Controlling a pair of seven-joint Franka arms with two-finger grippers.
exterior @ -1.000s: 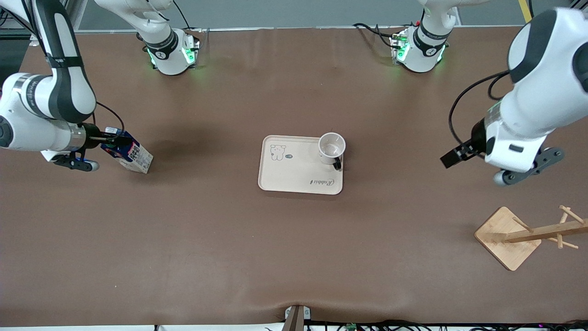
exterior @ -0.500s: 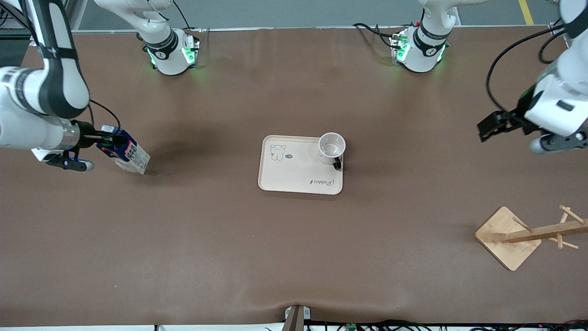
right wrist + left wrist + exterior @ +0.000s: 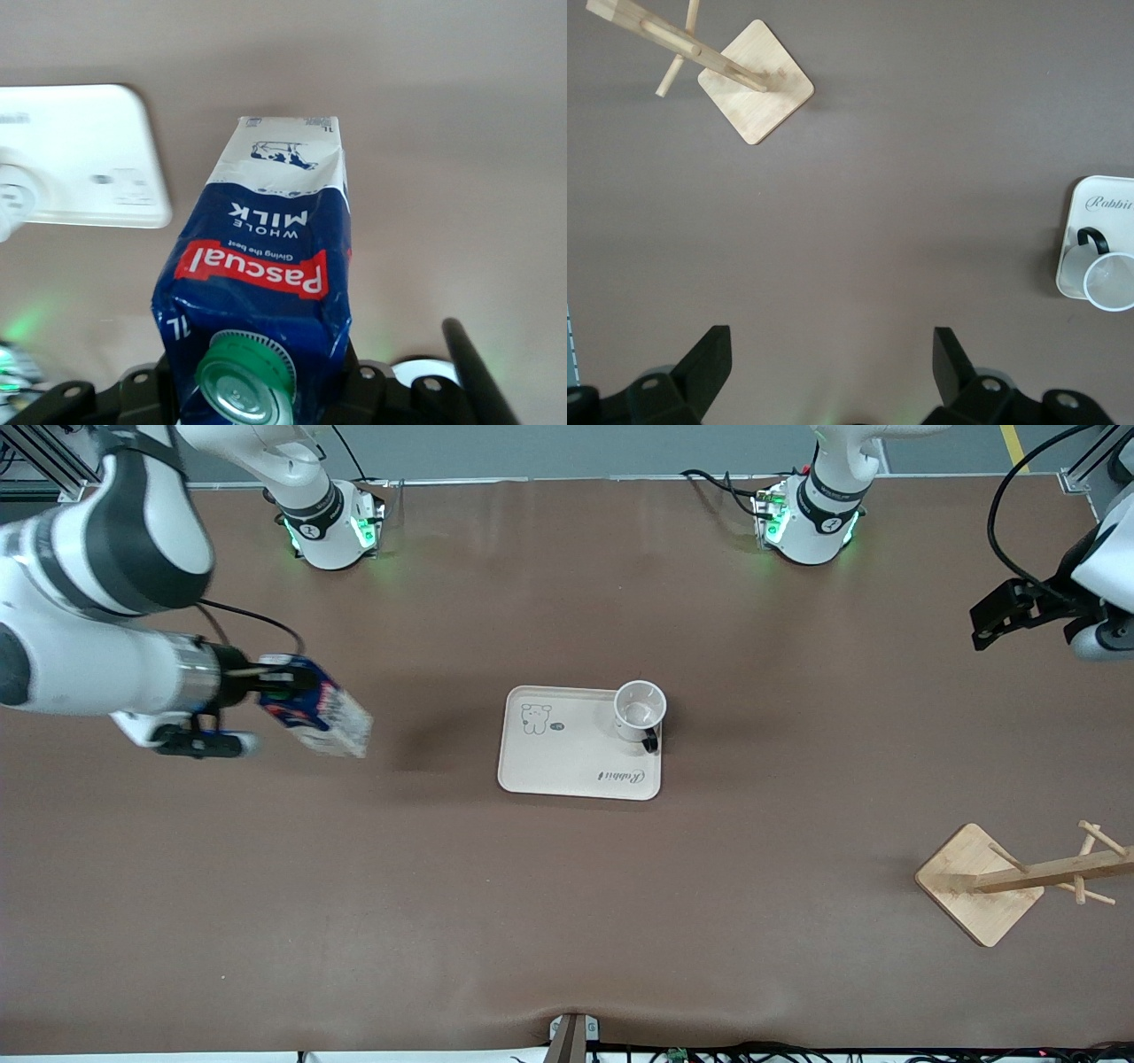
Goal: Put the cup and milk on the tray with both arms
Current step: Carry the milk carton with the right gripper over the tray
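The milk (image 3: 317, 715), a dark-blue carton with a green cap, hangs tilted in the air with my right gripper (image 3: 276, 683) shut on its top. It is over bare table between the right arm's end and the tray. In the right wrist view the milk (image 3: 263, 274) fills the middle, with the gripper (image 3: 257, 382) clamped at the cap end. The cream tray (image 3: 567, 766) lies mid-table. The white cup (image 3: 640, 709) stands upright in the tray's corner toward the left arm. My left gripper (image 3: 994, 622) hangs open and empty, high over the left arm's end; its fingers (image 3: 709, 361) frame bare table.
A wooden rack (image 3: 979, 881) on a square base stands near the front camera at the left arm's end, its pegged pole leaning sideways. The left wrist view shows the rack (image 3: 755, 81), the tray's edge (image 3: 1099, 202) and the cup (image 3: 1109, 282).
My right gripper has shut on the milk, lifted it off the table and carried it toward the tray. The left arm has drawn away toward its own end, still open.
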